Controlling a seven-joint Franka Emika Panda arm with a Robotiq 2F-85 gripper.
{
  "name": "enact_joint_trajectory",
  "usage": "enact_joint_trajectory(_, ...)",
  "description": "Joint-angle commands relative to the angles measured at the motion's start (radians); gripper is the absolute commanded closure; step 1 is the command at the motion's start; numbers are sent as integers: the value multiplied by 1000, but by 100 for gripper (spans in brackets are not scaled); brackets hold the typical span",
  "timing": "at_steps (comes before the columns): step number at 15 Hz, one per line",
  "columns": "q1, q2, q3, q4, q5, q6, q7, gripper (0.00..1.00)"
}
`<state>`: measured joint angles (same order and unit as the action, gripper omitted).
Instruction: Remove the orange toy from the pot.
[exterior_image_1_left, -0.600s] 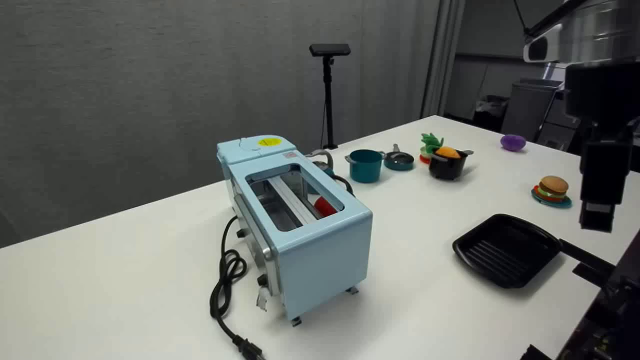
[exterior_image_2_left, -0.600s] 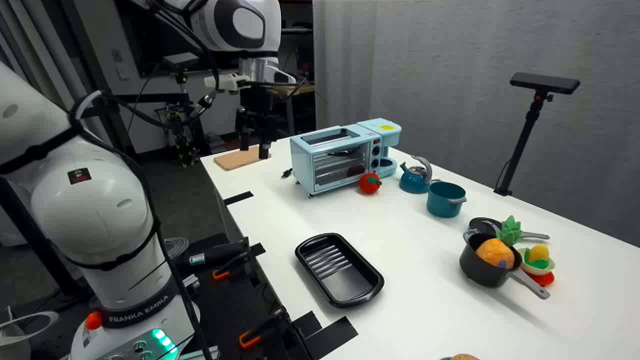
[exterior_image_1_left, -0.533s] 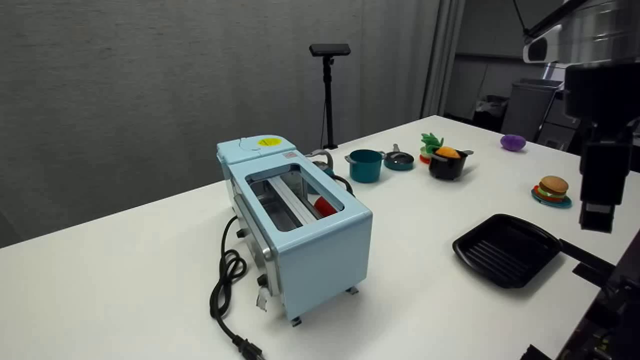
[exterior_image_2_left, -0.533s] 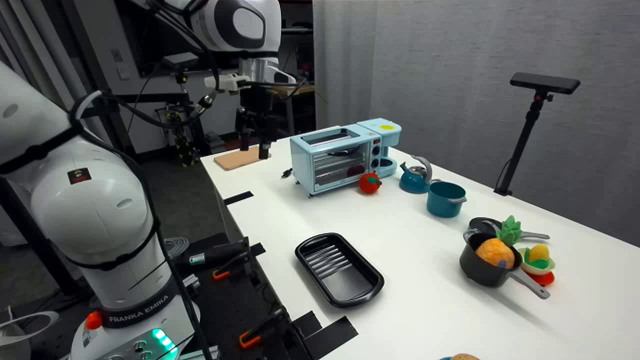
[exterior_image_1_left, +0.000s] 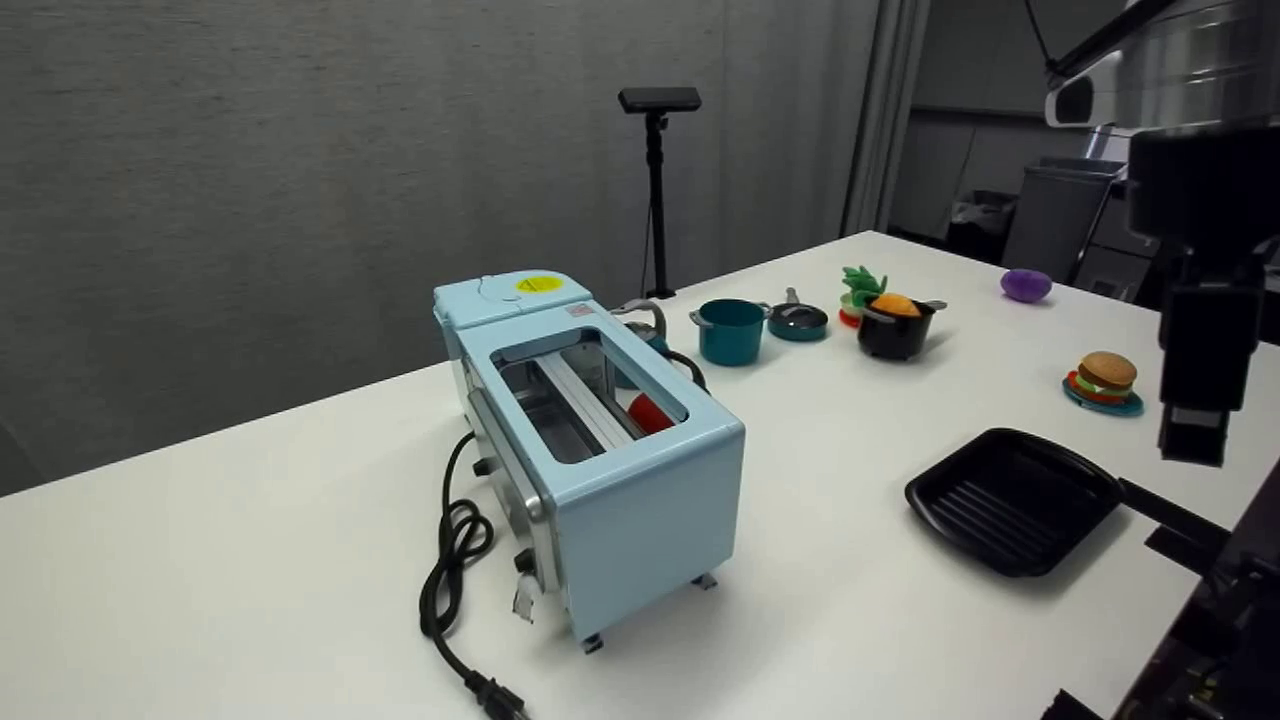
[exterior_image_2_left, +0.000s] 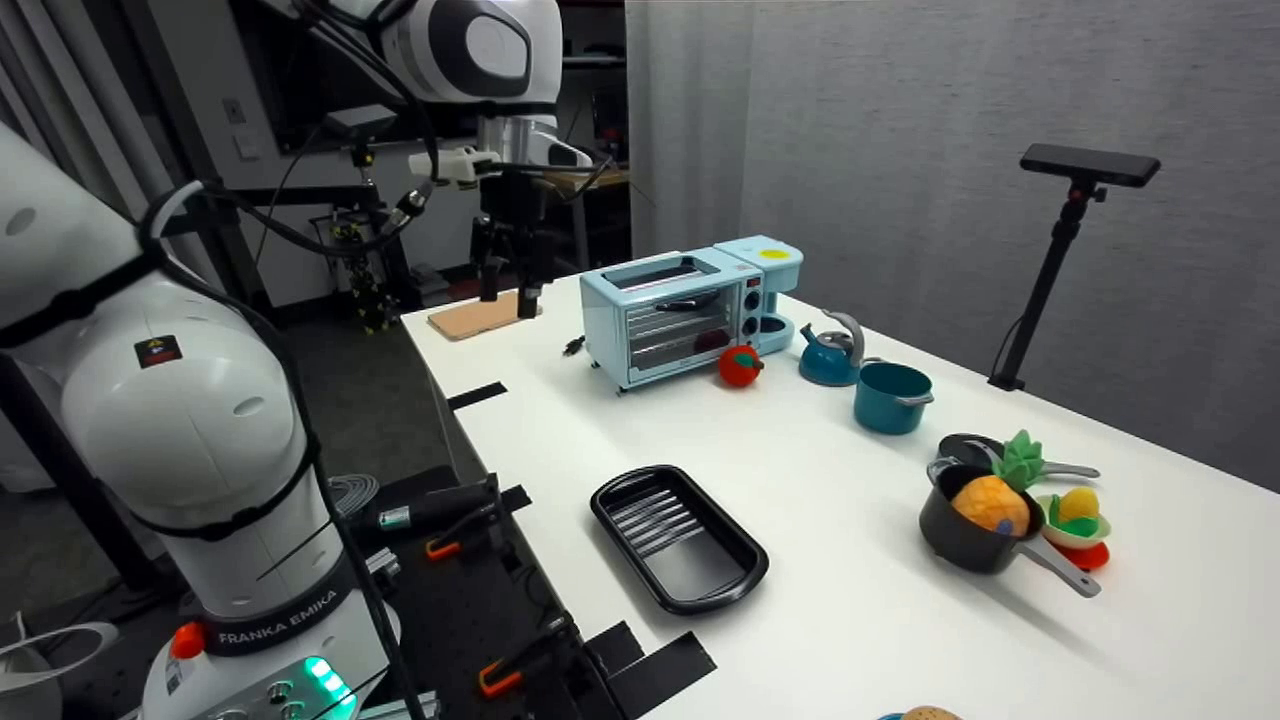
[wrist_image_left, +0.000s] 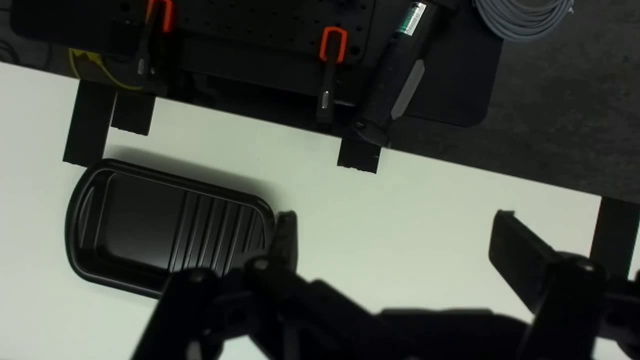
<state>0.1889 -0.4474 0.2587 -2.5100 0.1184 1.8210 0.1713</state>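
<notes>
The orange toy (exterior_image_2_left: 988, 503) is roundish and rests in the black pot (exterior_image_2_left: 955, 541), its top above the rim. A green leafy top beside it seems to belong to it. In an exterior view the toy (exterior_image_1_left: 896, 304) and pot (exterior_image_1_left: 888, 338) stand towards the table's far end. My gripper (exterior_image_2_left: 508, 304) hangs over the table's other end, past the toaster's side and far from the pot. In the wrist view the gripper (wrist_image_left: 395, 215) has its fingers wide apart with nothing between them. The pot and toy are out of the wrist view.
A black baking tray (wrist_image_left: 145, 220) lies near the robot's table edge. A pale blue toaster (exterior_image_2_left: 660, 310), red toy (exterior_image_2_left: 739, 366), teal kettle (exterior_image_2_left: 828, 358) and teal pot (exterior_image_2_left: 890, 400) line the back. A bowl (exterior_image_2_left: 1075, 530) with a yellow toy sits by the pot. A burger toy (exterior_image_1_left: 1105, 375) lies further off.
</notes>
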Motion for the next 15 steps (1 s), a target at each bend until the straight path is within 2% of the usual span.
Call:
enact_joint_trajectory(1, 9, 1, -8, 2, -3, -2, 3, 0)
enact_joint_trajectory(9, 5, 2, -12, 1, -3, 5, 2, 0)
enact_joint_trajectory(15, -32, 10, -45, 4, -28, 41, 14, 0)
